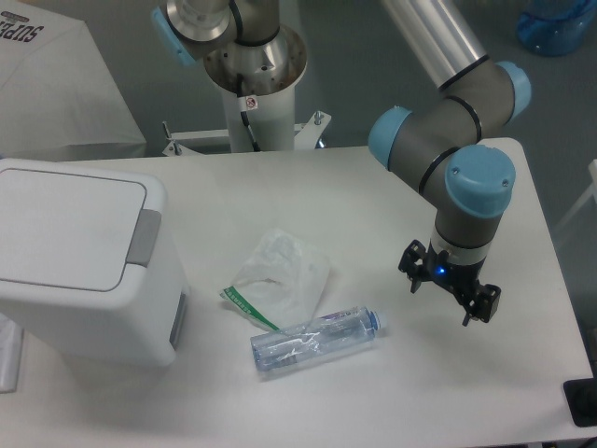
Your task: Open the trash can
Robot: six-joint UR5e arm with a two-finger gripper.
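The trash can [79, 257] is a large white boxy bin at the left side of the table, its flat lid down and a grey push tab on the lid's right edge. My gripper [450, 294] hangs over the right part of the table, far from the bin, pointing down. Its fingers are spread apart and hold nothing.
A crumpled thin white plastic bag [280, 275] lies mid-table, with a clear plastic bottle [315, 338] lying on its side just in front of it. The arm's base column [252, 89] stands behind the table. The table's right edge [550, 271] is close to the gripper.
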